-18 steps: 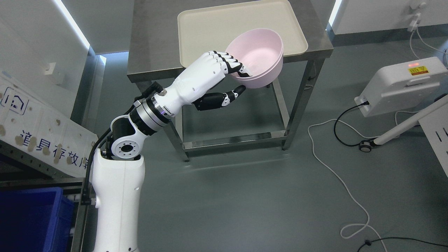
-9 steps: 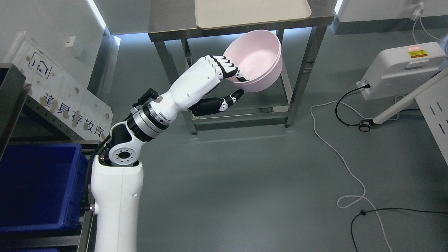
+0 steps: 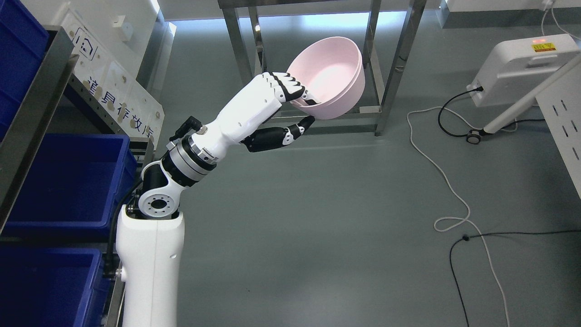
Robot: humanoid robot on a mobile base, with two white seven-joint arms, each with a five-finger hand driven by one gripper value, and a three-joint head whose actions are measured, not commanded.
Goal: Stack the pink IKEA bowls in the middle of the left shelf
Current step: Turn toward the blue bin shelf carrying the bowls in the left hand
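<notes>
Pink and matte, the bowl hung in mid-air in front of the steel table legs, tilted so its smooth, rounded inside faced the camera. A second rim line along its right edge suggested two bowls nested together, though that was hard to confirm. The left hand gripped its lower left rim: the fingers curled over the lip into the bowl, and the dark thumb pressed up from beneath. Blue bins sat on the metal shelf at the left.
</notes>
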